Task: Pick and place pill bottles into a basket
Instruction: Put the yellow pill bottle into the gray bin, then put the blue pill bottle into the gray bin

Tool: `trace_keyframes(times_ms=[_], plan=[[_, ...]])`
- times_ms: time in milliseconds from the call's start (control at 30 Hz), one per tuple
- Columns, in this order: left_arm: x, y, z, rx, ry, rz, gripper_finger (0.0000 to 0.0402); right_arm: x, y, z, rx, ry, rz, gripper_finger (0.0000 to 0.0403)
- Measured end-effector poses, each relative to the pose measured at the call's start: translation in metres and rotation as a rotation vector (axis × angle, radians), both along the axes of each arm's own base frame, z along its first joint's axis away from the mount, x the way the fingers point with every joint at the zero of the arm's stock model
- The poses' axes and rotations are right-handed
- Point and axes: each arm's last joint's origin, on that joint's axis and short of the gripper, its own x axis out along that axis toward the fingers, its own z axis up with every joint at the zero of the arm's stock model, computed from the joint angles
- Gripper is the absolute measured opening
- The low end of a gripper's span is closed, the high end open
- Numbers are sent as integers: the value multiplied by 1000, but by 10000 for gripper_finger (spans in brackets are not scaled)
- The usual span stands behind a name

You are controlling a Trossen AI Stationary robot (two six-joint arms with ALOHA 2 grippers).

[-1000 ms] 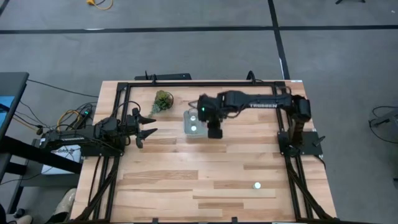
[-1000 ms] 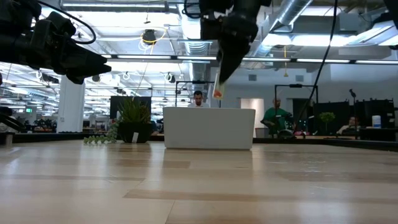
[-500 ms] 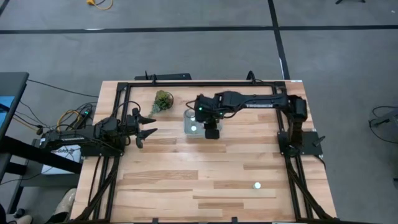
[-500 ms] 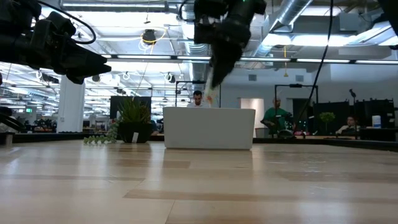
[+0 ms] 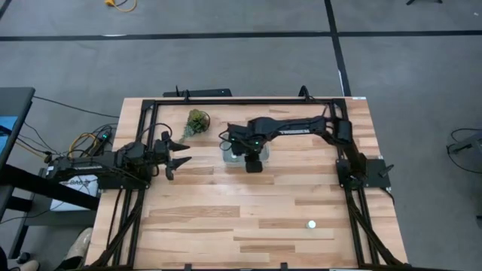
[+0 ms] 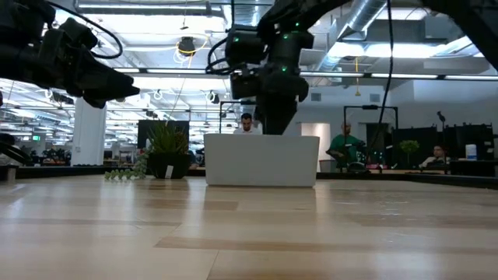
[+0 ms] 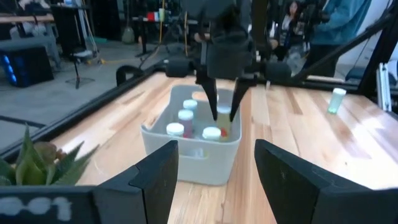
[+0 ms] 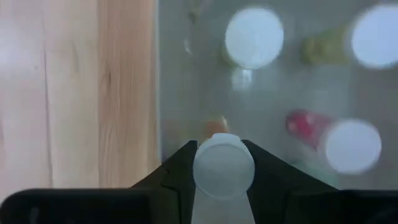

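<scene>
The pale translucent basket (image 5: pixel 232 150) stands on the table's far middle; it also shows in the low view (image 6: pixel 261 160) and the left wrist view (image 7: pixel 193 146). Several white-capped pill bottles (image 7: pixel 185 116) stand upright in it. My right gripper (image 7: pixel 224 116) reaches down into the basket, shut on one more pill bottle (image 8: pixel 222 167). Another pill bottle (image 5: pixel 311 223) stands alone on the table near its front right. My left gripper (image 5: pixel 181 153) is open and empty, left of the basket. My right gripper pinches the pill bottle at the two opposite sides of its white cap (image 8: pixel 222 149), between its two fingers (image 8: pixel 177 174). The fingers come from above, pointing down. The bottle is upright inside the basket; whether its base rests on the basket's floor I cannot tell.
A green leafy sprig (image 5: pixel 198 122) lies left of the basket at the far side. A black metal frame (image 5: pixel 226 100) runs around the table's edges. Bare wood lies in front of the basket. People show in the room beyond the table.
My right gripper has gone down into the basket, carrying the pill bottle, which was above the basket's rim and is now inside it.
</scene>
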Motion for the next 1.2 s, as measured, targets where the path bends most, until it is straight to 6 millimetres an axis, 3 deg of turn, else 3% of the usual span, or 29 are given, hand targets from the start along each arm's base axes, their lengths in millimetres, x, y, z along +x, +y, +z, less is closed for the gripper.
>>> trace_keyframes(times_ms=[200, 567, 1067, 1200], plan=[[1, 0, -1, -1, 8, -5, 201, 9, 0, -14, 37, 22, 28, 114], [1, 0, 0, -1, 7, -5, 201, 13, -1, 0, 32, -2, 45, 123], [1, 0, -1, -1, 7, -5, 201, 14, -3, 1, 25, -7, 40, 200], [1, 0, -1, -1, 7, -5, 201, 15, -5, 18, 0, -4, 35, 210]])
